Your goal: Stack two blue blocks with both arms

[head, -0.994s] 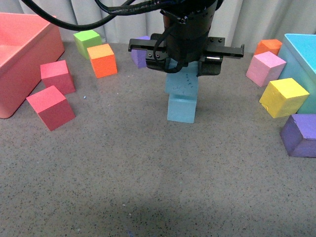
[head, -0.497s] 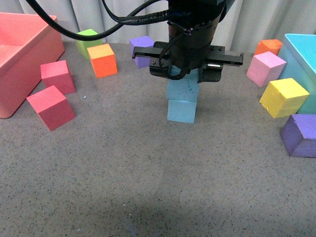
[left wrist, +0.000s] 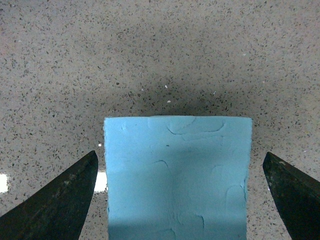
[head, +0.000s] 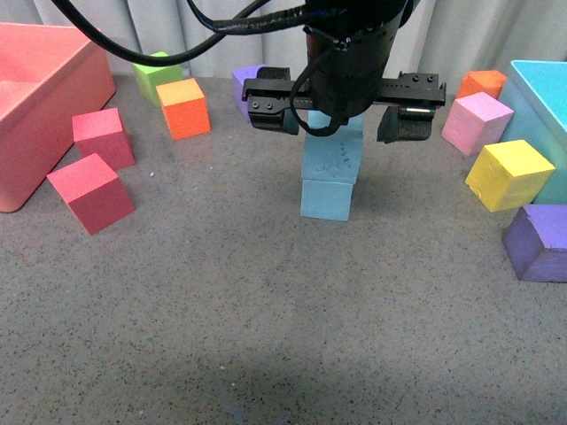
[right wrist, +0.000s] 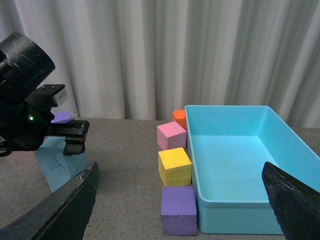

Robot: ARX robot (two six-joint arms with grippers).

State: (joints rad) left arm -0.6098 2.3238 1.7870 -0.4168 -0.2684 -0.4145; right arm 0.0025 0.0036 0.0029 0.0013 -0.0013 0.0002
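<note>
The two blue blocks stand stacked mid-table: the upper block (head: 332,159) rests slightly turned on the lower block (head: 326,198). My left gripper (head: 338,122) hovers over the stack, open, its fingers (head: 273,113) spread well clear of both sides. In the left wrist view the dented top face of the upper block (left wrist: 177,175) lies between the open left gripper (left wrist: 180,200), touching neither finger. My right gripper (right wrist: 177,210) is open and empty, away to the right, looking at the stack (right wrist: 59,165). It does not show in the front view.
A pink bin (head: 35,115) sits far left with two red cubes (head: 90,191) beside it. Orange (head: 183,108), green (head: 156,73) and purple (head: 250,84) cubes lie behind. At the right are the cyan bin (head: 540,88) and pink (head: 477,122), yellow (head: 509,174) and purple (head: 539,241) cubes.
My left gripper has opened wide at the upper blue block. The block stays on the lower one.
</note>
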